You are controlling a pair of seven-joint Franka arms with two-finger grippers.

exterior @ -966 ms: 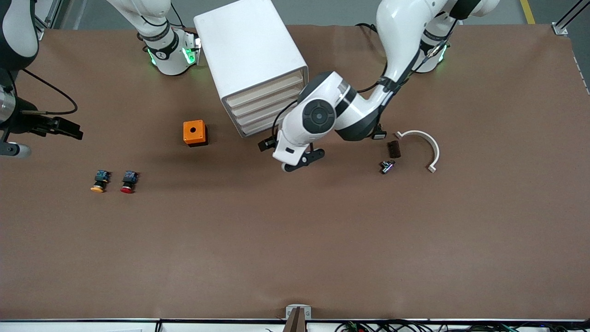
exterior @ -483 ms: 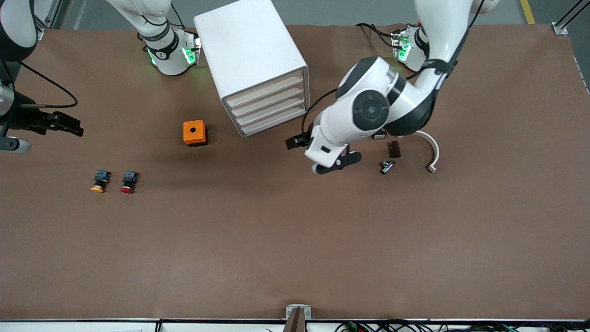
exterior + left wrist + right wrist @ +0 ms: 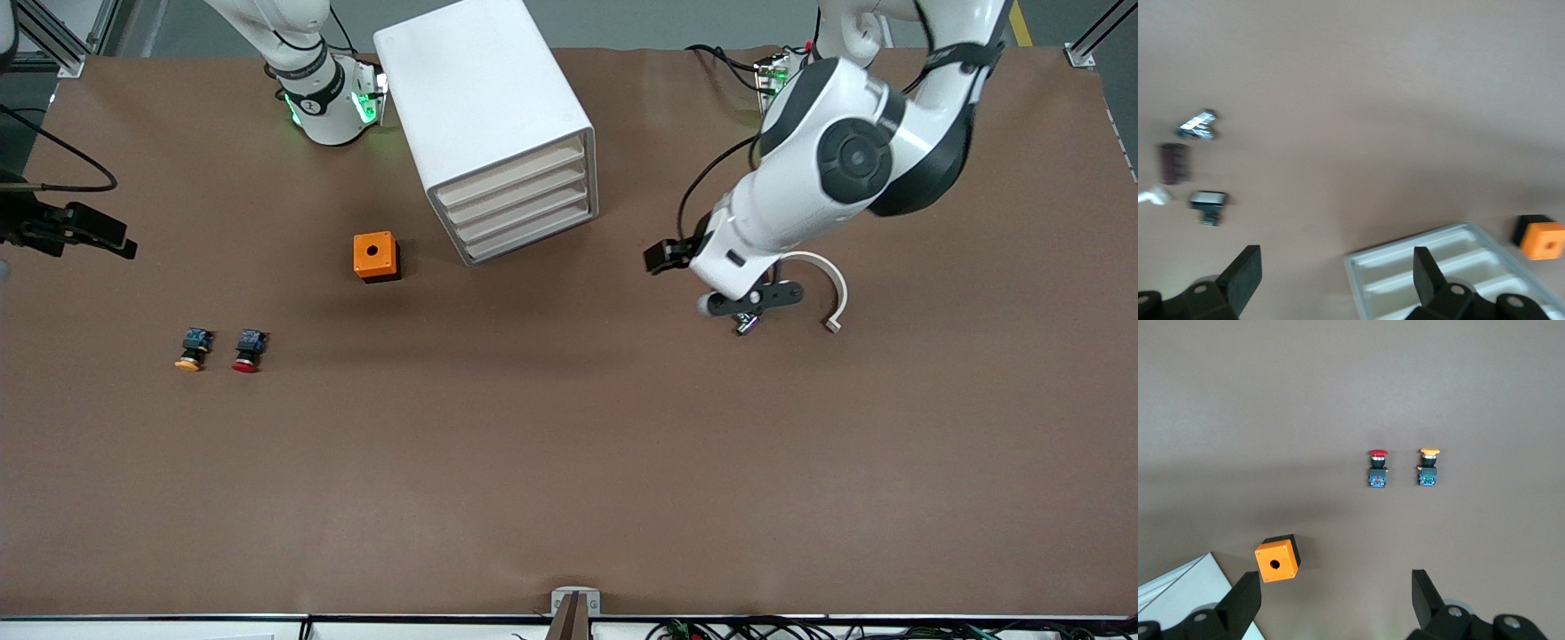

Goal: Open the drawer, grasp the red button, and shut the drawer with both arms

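Cabinet: We found the tall white plastic cabinet (image 3: 484, 124) with all four shallow beige-fronted drawers (image 3: 520, 200) flush and shut, none yet pulled.
Button: The small red-capped push-button with a dark body (image 3: 247, 350) lay on the brown table (image 3: 569, 462), toward the right arm's end, just beside its orange-capped twin (image 3: 190, 349) and nearer the front camera than the orange box with a hole (image 3: 375, 256).
Left pincer: We saw the left arm's black pincer (image 3: 754, 300) hanging, fingers spread wide and empty, over small parts beside a white curved bracket (image 3: 822, 280), well apart from the cabinet.
Right pincer: The right pincer (image 3: 80, 229) hovered at the table's edge, jaws apart, holding nothing.
Risk: We judged that a grab at the twin caps could take the orange one, so close do they lie; a pull on a drawer might drag the unsecured cabinet.
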